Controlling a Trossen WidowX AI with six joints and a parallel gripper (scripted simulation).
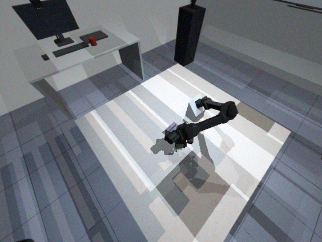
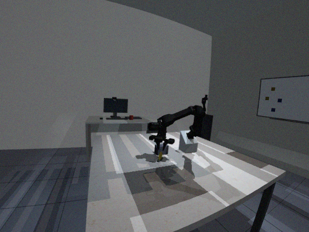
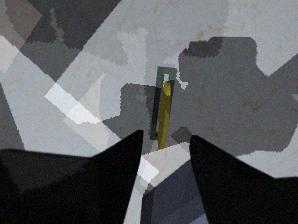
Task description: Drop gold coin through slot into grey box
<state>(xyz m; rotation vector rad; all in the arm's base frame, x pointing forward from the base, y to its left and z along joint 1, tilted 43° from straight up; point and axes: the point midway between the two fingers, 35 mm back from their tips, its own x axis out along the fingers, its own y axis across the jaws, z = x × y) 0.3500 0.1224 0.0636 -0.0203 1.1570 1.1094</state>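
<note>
Coin point(image 3: 164, 114) base (behind claw point(image 3: 165, 159)) hidden

The coin point(image 3: 164, 112) is a dull yellow gold, metal by its colour, smooth and flat-toned with no bright glint on its edge. Its holder point(image 3: 161, 102) is a dark green, matt, plastic-looking frame. The gripper point(image 3: 165, 165) and the arm point(image 2: 178, 115) are plain black, matt and smooth, like moulded plastic. The grey box point(image 1: 171, 126) has an even, matt, pale lilac-grey lid. The table top point(image 2: 175, 208) is pale and smooth, faintly mottled like stone or laminate, with a soft sheen in the lit bands
</note>
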